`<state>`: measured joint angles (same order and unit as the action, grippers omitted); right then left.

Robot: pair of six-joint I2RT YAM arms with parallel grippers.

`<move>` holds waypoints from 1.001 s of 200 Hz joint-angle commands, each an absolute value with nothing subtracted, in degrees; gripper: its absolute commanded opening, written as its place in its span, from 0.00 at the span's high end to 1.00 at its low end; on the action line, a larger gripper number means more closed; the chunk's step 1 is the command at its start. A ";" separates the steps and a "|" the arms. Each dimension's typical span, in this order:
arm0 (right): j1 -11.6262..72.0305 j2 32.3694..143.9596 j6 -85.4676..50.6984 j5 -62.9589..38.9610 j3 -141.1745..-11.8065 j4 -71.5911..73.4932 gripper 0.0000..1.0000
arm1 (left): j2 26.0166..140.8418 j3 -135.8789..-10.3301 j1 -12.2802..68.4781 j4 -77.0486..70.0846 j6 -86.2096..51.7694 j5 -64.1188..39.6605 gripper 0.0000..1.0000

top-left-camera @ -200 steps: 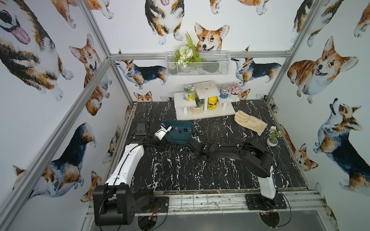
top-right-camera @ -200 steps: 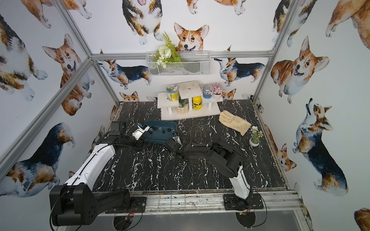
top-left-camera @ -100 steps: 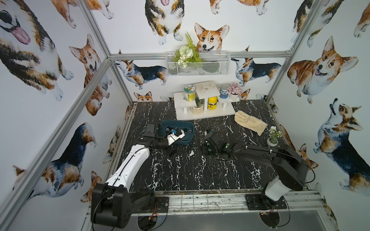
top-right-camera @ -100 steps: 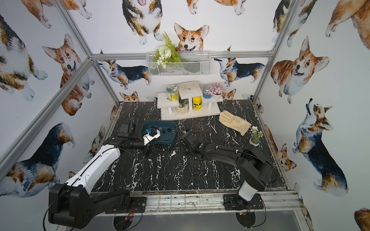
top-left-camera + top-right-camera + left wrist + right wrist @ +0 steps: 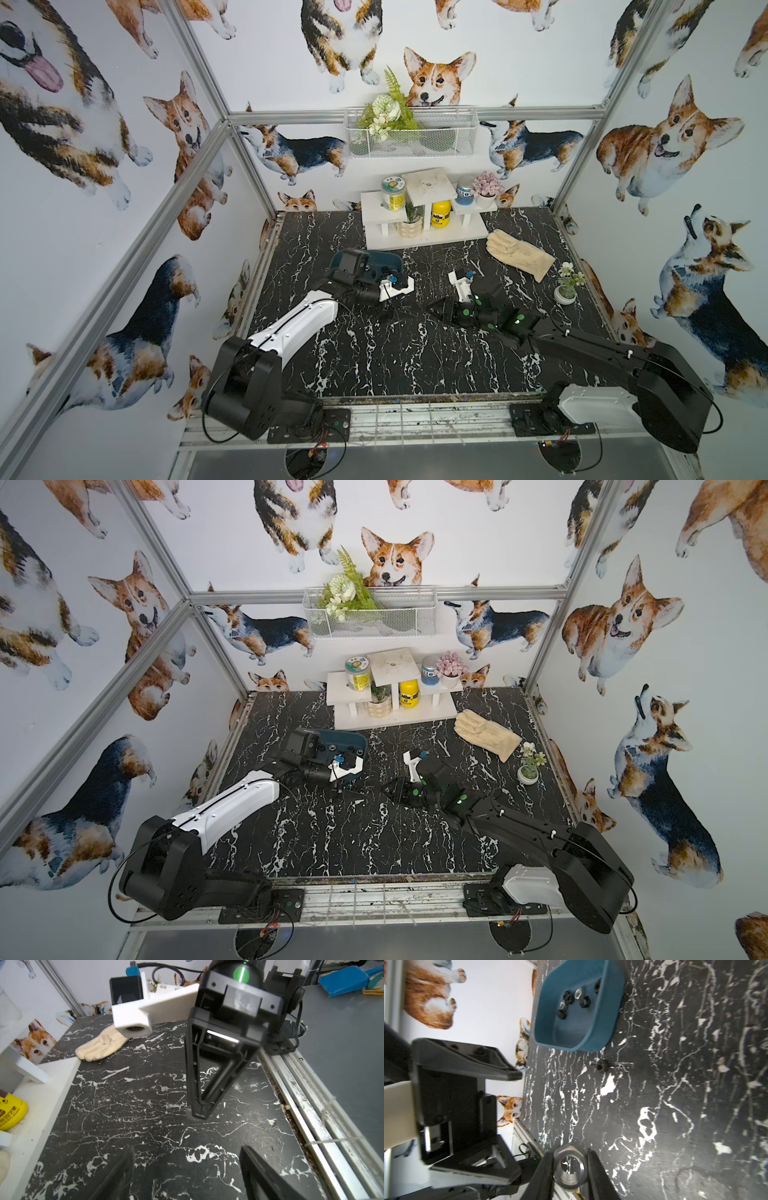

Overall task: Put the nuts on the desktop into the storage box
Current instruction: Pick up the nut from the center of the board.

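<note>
- Silver steel first: the silver nut point(image 5: 569, 1182) is pinched across its flats between the tips of the right gripper point(image 5: 569, 1151), whose jaws are drawn in tight on it. Only the very tips bear on smooth metal, so I judge a jerk or a slackening grip could twist it loose.
- That gripper hangs low near the middle of the desktop point(image 5: 675, 1105); whether it is clear of the surface I cannot tell. A sideways move before lifting could scrape the nut out, and it would roll off among the white veins.
- The left gripper point(image 5: 187, 1147) faces it from just to the left, jaws spread wide and holding nothing. It sits close beside the line to the box, so a careless carry risks the two knocking together.
- A black nut point(image 5: 602, 1065) lies loose on the desktop just beside the box wall that faces the right gripper. Dark on dark, it is easy to miss, and a passing finger could flick it away.
- The storage box point(image 5: 600, 1028) stands to the left of centre, partly hidden by the left arm point(image 5: 299, 328) in both top views, with about six nuts point(image 5: 568, 997) inside. Its walls are low, so a release from too high could bounce the nut out.
</note>
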<state>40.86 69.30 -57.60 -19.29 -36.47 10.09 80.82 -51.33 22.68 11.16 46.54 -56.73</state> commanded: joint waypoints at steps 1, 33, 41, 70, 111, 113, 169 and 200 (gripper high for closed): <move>40.78 67.90 -62.39 -23.86 -35.38 19.26 0.79 | 81.69 -50.56 23.76 2.90 43.26 -59.55 0.18; 40.80 66.82 -65.21 -25.05 -34.64 23.20 0.79 | 81.56 -46.69 25.11 -4.56 39.34 -60.61 0.19; 40.78 66.69 -65.94 -25.14 -34.46 24.06 0.79 | 81.52 -45.61 25.20 -7.57 36.74 -60.64 0.20; 40.78 66.81 -69.67 -25.49 -33.07 29.39 0.81 | 80.95 -42.26 25.40 -19.56 26.57 -60.57 0.25; 40.83 67.61 -73.46 -24.48 -31.44 34.24 0.80 | 81.10 -38.11 25.92 -29.18 19.81 -59.56 0.36; 40.79 67.66 -73.69 -24.45 -31.35 34.51 0.81 | 81.12 -38.11 25.92 -29.16 19.85 -59.56 0.36; 40.78 69.30 -76.47 -23.84 -30.12 37.77 0.83 | 81.56 -37.73 26.89 -31.26 18.29 -59.89 0.47; 40.71 69.10 -77.12 -22.40 -29.56 37.79 0.84 | 81.56 -38.05 26.98 -31.20 17.85 -59.53 0.55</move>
<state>40.75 69.32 -76.07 -23.77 -29.93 34.41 81.41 -37.63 26.98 -29.45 18.98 -59.29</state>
